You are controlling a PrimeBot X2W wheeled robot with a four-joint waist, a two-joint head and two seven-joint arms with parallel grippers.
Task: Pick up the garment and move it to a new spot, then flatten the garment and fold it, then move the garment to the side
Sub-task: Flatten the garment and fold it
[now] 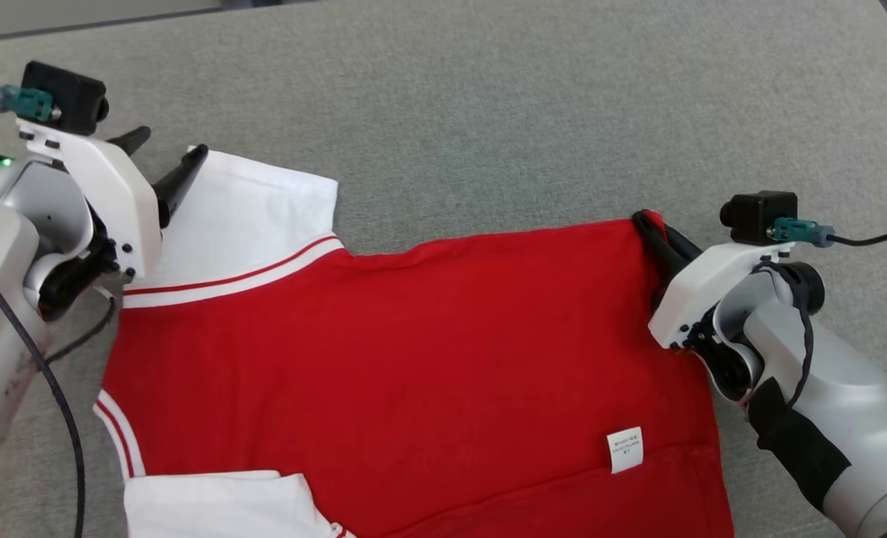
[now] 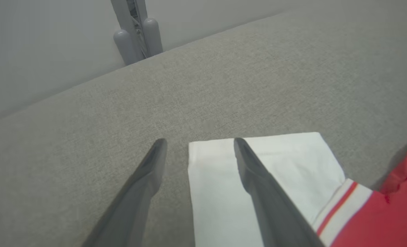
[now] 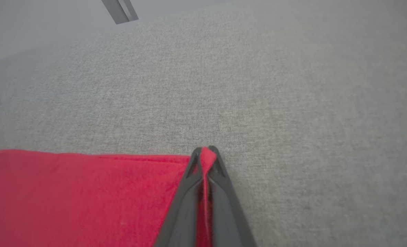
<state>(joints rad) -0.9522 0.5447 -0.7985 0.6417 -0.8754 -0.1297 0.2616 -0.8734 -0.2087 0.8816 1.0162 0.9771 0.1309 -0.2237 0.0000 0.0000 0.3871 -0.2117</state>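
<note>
The garment [image 1: 413,336] lies spread on the table [image 1: 488,112], seemingly flattened but not yet folded, as the right gripper [image 1: 646,221] pinches its far red corner and the left gripper [image 1: 172,142], fingers wide, straddles its white sleeve's edge.

The right pincer [image 3: 206,151] is clamped on a corner of the red garment [image 3: 80,195], cloth pinched between its dark fingers [image 3: 183,206]. The rest lies flat on the grey fabric-covered desk [image 3: 258,85].
</note>
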